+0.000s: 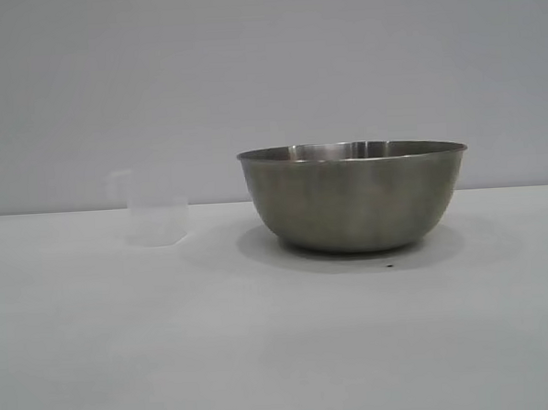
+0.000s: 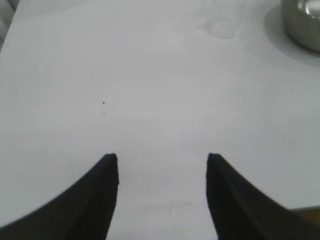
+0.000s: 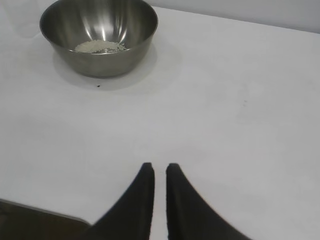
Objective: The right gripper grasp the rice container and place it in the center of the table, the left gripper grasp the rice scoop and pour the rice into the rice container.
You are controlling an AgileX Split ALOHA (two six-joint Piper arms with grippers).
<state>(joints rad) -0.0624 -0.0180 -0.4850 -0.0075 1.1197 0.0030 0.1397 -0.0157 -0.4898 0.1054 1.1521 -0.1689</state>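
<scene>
Two tools hang over bare bench, neither holding anything: the left tool point(image 2: 162, 190) has its fingers spread with only white surface between them, and the right tool point(image 3: 160, 200) has its fingers pressed nearly together, a thin slit showing between the tips. Outward from the left tool, the rice scoop point(image 1: 155, 216) stands upright on the bench point(image 1: 282, 351), faint and translucent in the left wrist view point(image 2: 220, 27), ahead of the fingers and off toward the bowl's side. The rice container point(image 1: 355, 198) sits near the middle of the bench, just beside the scoop but apart from it, and its rim shows at the corner of the left wrist view point(image 2: 302, 25). From the right tool the container point(image 3: 99, 35) lies well ahead, with rice point(image 3: 100, 47) already pooled in its bottom. Judging by this, the pour looks done and the scoop set down; the left arm is the nearer one to the scoop.
</scene>
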